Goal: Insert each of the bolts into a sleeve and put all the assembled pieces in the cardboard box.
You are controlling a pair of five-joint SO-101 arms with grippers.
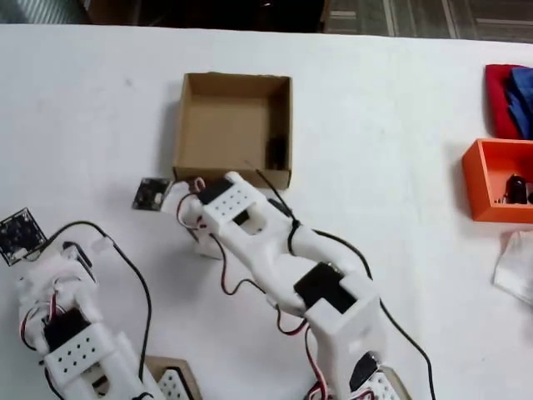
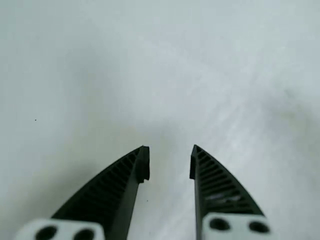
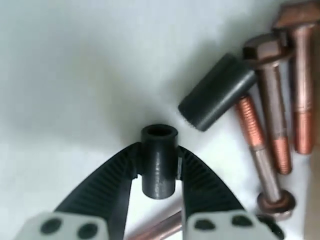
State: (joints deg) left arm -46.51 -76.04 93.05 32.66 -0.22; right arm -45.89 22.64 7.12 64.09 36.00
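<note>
My right gripper (image 3: 158,161) is shut on a black sleeve (image 3: 159,182), which stands upright between its fingers with the open end showing. A second black sleeve (image 3: 216,93) lies on its side just beyond. Several copper bolts lie beside it: one (image 3: 264,115) partly under that sleeve, one (image 3: 300,85) at the edge, and one (image 3: 156,229) under the gripper. My left gripper (image 2: 169,162) is open over bare white table with nothing between its fingers. The cardboard box (image 1: 193,125) sits at the table's middle back with a dark piece (image 1: 276,151) in its near right corner. The right arm (image 1: 250,221) is just in front of the box.
An orange bin (image 1: 483,179) stands at the right edge, with a red and blue cloth (image 1: 506,100) behind it. The left arm (image 1: 62,287) is at the front left. Cables trail from both arms across the table.
</note>
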